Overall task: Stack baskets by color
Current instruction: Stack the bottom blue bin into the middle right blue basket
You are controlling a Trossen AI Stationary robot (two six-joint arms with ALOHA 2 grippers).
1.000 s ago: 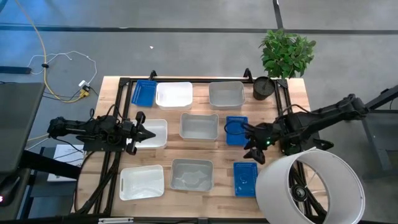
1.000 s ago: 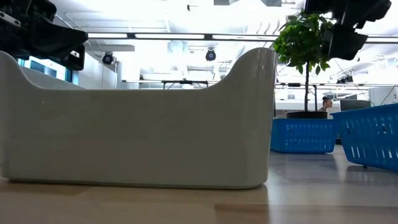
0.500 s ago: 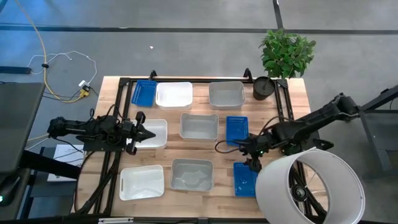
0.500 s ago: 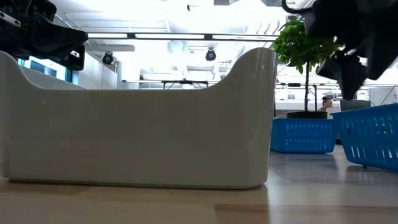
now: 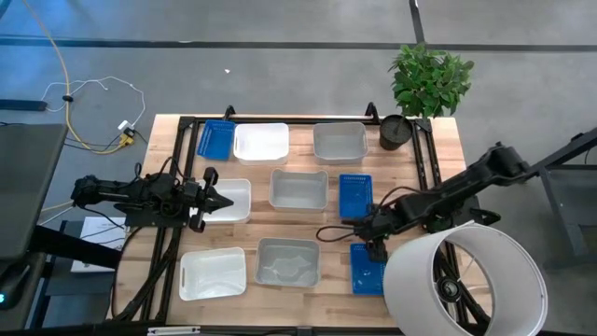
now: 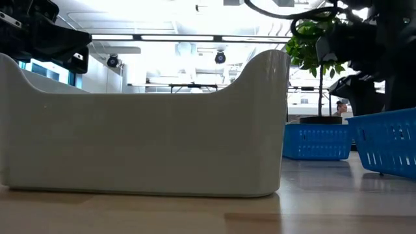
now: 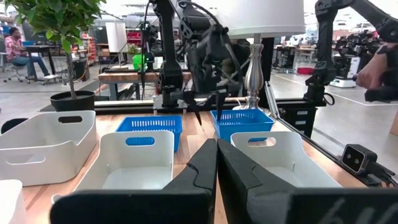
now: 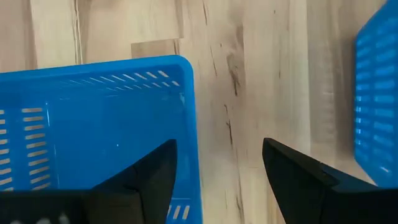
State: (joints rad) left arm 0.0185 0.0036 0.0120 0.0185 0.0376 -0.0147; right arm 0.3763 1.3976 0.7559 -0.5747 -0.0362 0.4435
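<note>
Nine baskets sit bottoms down on the wooden table. Three are white (image 5: 261,142) (image 5: 230,199) (image 5: 213,273), three grey (image 5: 339,142) (image 5: 298,189) (image 5: 288,261) and three blue (image 5: 215,138) (image 5: 354,194) (image 5: 367,271). My right gripper (image 5: 369,241) is open and points steeply down over the far end of the near-right blue basket (image 8: 93,124). One finger (image 8: 152,177) stands over its inside, the other (image 8: 298,180) over bare table, with the basket's end wall (image 8: 188,118) between them, untouched. My left gripper (image 5: 220,201) is shut and level above the middle-left white basket.
A large white lampshade (image 5: 466,280) stands at the table's near right corner, close to my right arm. A black plant pot (image 5: 395,132) and a green plant (image 5: 431,79) are at the far right. A black frame rail (image 5: 280,119) runs along the far edge.
My right gripper has sunk toward the far end of the near-right blue basket, shifting a little toward the table's near edge and tipping more steeply down. It has stayed open. No basket has moved.
</note>
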